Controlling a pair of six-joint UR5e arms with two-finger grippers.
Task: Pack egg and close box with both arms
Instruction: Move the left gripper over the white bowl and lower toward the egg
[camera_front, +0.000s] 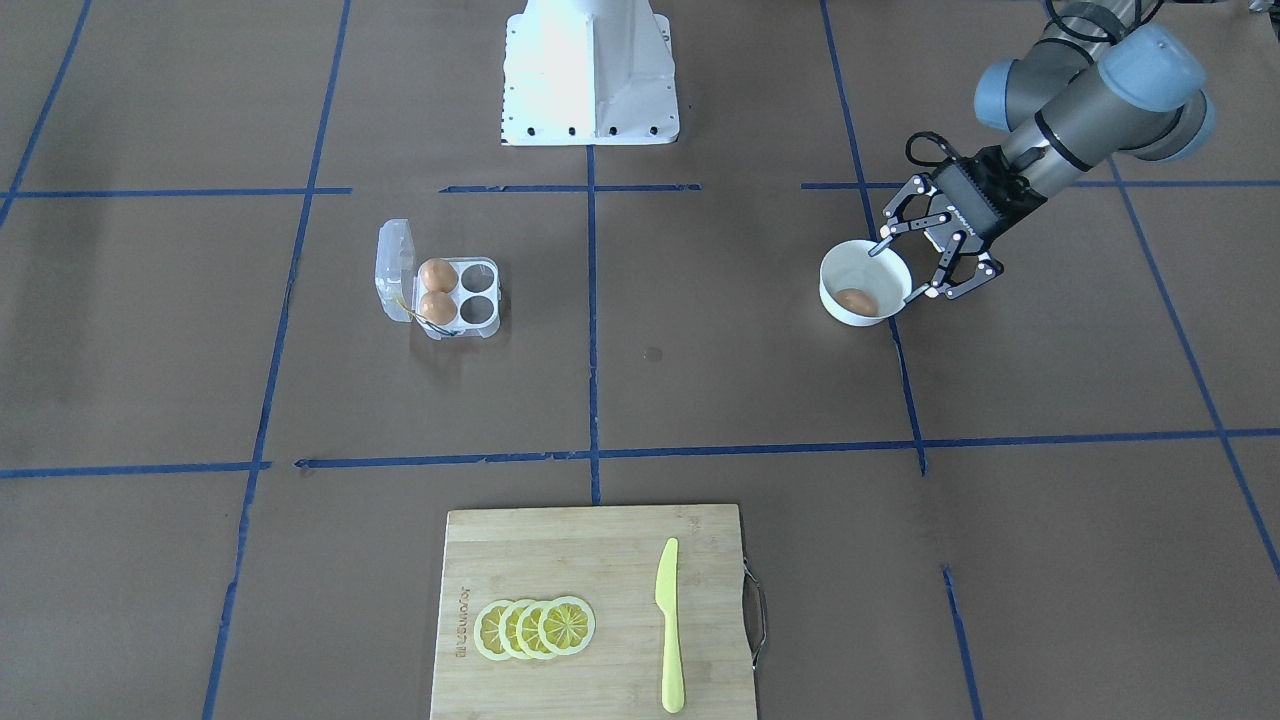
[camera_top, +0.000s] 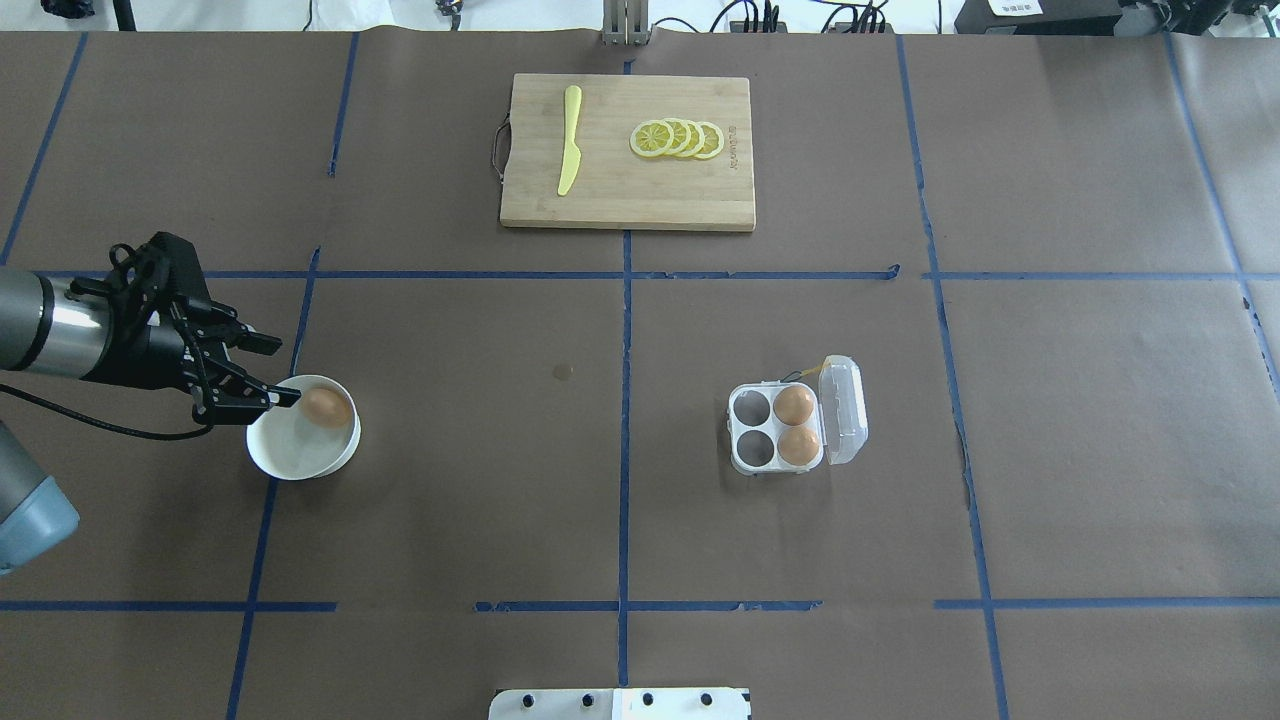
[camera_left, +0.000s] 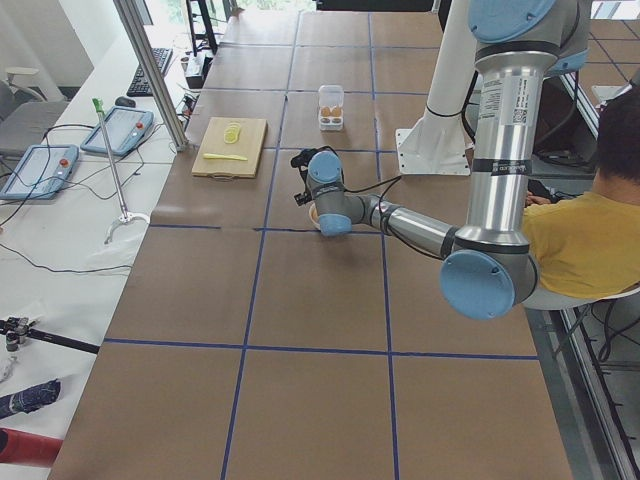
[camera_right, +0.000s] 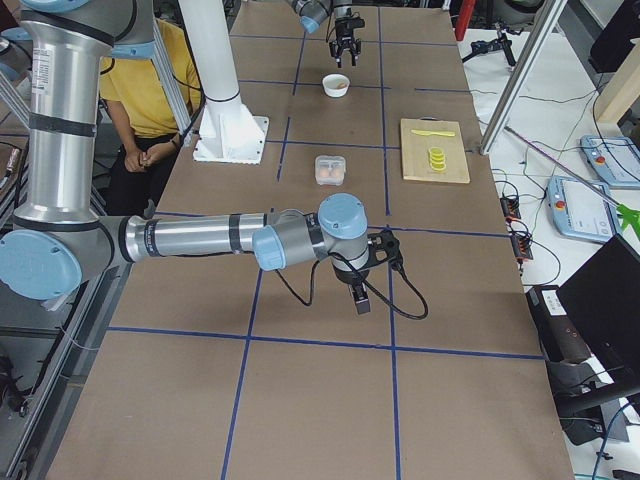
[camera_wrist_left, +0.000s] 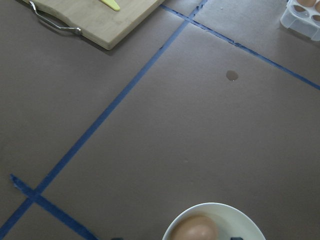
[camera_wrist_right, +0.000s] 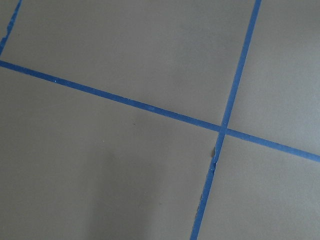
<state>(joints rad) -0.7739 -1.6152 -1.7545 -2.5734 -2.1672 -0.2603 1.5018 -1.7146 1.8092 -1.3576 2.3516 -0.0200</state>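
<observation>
so, on progress: the packing is partly done and the closing has not begun. reading the overhead view from the left, the grey-silver left arm (camera_top: 40, 335) comes in at mid-left, and its black two-finger left gripper (camera_top: 285, 372) sits just beside the left rim of the round white bowl (camera_top: 290, 465), fingers spread wide and holding nothing. whether a fingertip touches the rim i cannot tell. the small orange-brown egg (camera_top: 325, 407) to be packed lies loose in the upper right of that bowl, ungripped.

at top centre, well apart from the work, a bamboo cutting board (camera_top: 620, 195) carries a yellow plastic knife (camera_top: 570, 140) and overlapping yellow lemon slices (camera_top: 678, 138).

right of centre, on the brown paper-covered desk (camera_top: 450, 500), stands the clear plastic four-cup egg box (camera_top: 755, 428). its hinged clear lid (camera_top: 842, 410) is folded back to the right.

the grey-silver right arm (camera_right: 190, 238) shows only in the side view from the robot's right; there i cannot tell how the right gripper (camera_right: 360, 300) stands.

left to do, by my reading: grasp the bowl egg, carry it across to a free cup, then shut the lid with both arms.

counted: three eggs, one in the bowl and two packed eggs (camera_top: 794, 405) in the lid-side cups; four cups, two free; one bowl, one board, one knife, four slices, two arms.
</observation>
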